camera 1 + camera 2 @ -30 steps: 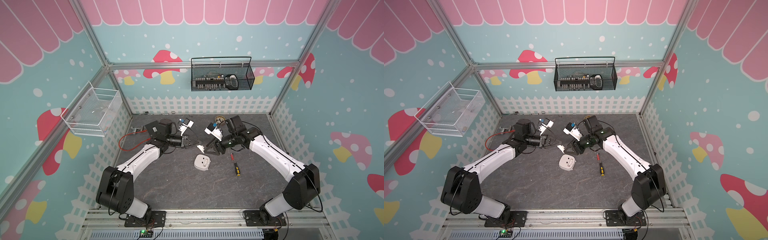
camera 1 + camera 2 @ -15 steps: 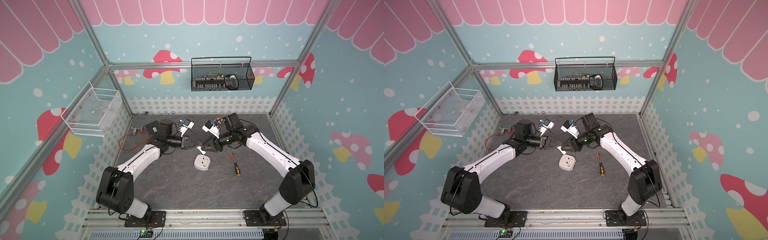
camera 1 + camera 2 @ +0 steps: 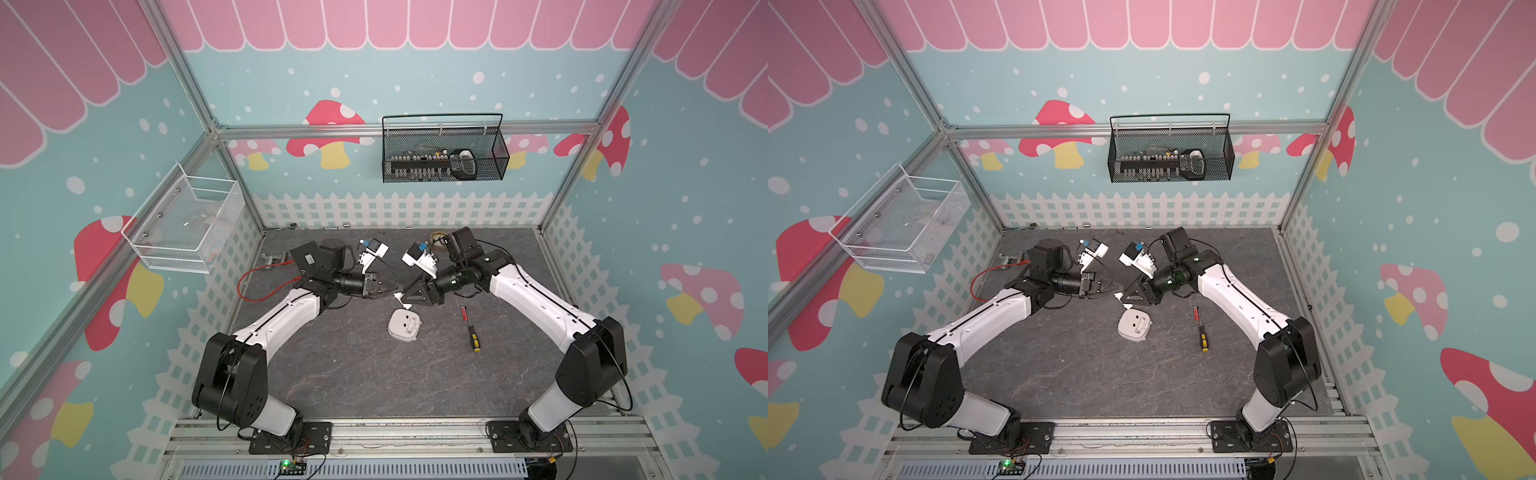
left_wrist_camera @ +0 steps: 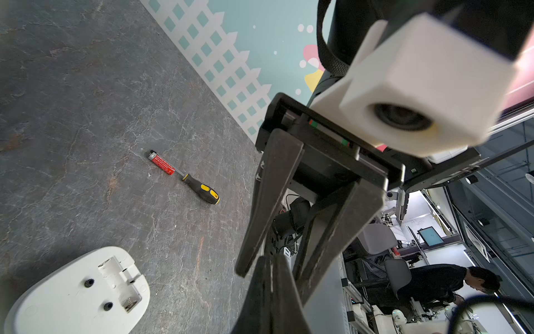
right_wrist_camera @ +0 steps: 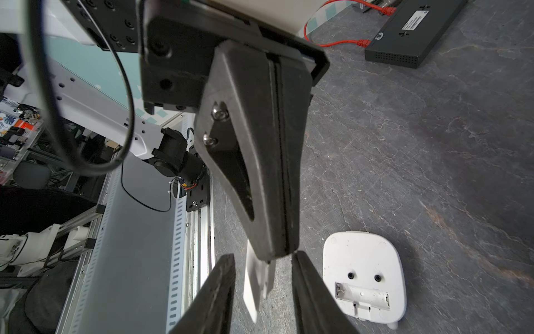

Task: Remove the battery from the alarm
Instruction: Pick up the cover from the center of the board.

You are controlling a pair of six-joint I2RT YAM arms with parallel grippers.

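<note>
- Over the grey mat (image 3: 353, 374), just beyond the alarm (image 3: 404, 328), the two grippers are meeting tip to tip.
- The left gripper (image 5: 276, 253) is clamping its jaws tight on one edge of a small white cover plate (image 5: 254, 289), which is sticking out past the tips.
- The right gripper (image 3: 411, 293) is standing parted around that plate. Its fingers (image 5: 219, 295) are flanking it with a gap showing on each side, and it is grasping nothing.
- The alarm is lying face down on the mat, apart from both grippers, with its rectangular recess uncovered and metal contacts showing.
- The battery (image 4: 161, 164), red-wrapped with a silvery end, is lying on the mat on the right arm's side of the alarm, well apart from it. It is lying in line with the tip of the screwdriver (image 4: 202, 191); whether the two are touching I cannot tell.
- A flat black box (image 5: 410, 34) with a red cable (image 5: 332, 43) is sitting toward the mat's back, on the left arm's side.
</note>
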